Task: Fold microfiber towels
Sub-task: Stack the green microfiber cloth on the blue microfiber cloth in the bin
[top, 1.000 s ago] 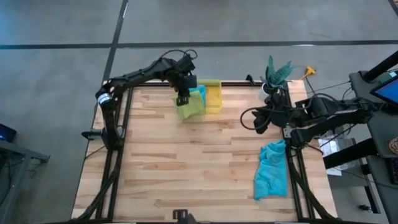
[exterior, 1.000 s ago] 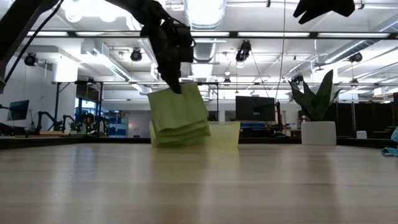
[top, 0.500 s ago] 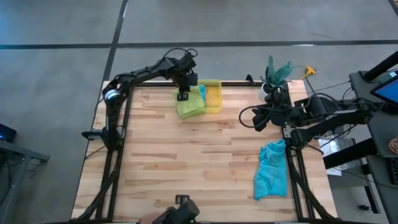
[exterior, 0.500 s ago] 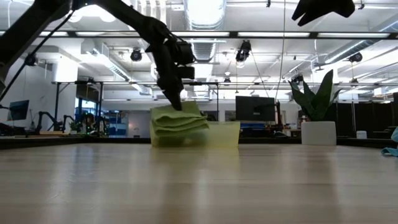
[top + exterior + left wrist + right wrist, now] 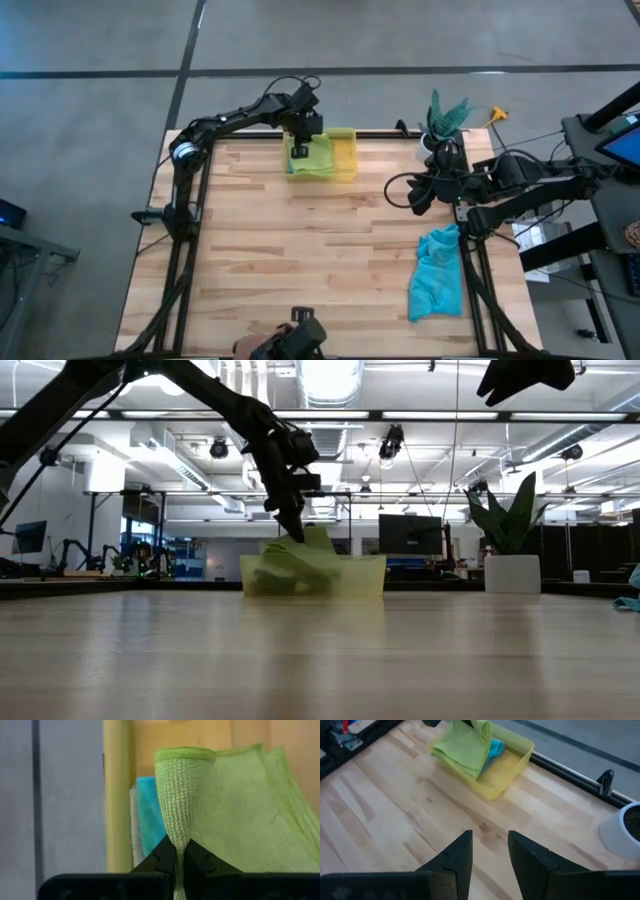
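Observation:
My left gripper (image 5: 300, 152) is shut on the folded lime green towel (image 5: 314, 162) at the table's far edge. The towel is sunk into the yellow bin (image 5: 345, 170), with its upper fold (image 5: 318, 538) rising above the rim. Inside the bin, a teal towel (image 5: 150, 815) and a pale one (image 5: 133, 827) stand against the wall. Another teal towel (image 5: 437, 272) lies crumpled at the table's right edge. My right gripper (image 5: 490, 852) hovers open above the right side of the table (image 5: 415, 192), touching nothing. My left gripper pinches a thin gathered bit of the green towel (image 5: 176, 837) between its two fingertips. The fingers slant down from above on the bin's left side. The rest of the towel (image 5: 240, 815) spreads away below them, slack and resting in the bin.
A potted plant (image 5: 443, 122) stands at the far right corner. A black rail (image 5: 570, 770) runs along the far edge behind the bin. Bare wood (image 5: 300, 250) fills the middle of the table. At the near edge a person's hand with a dark object (image 5: 295, 342) shows.
My left gripper has gone toward the far edge and down, turning a little, still shut on the green towel. The towel, which hung tall beside the bin's left front, has come down into the bin and slumped.

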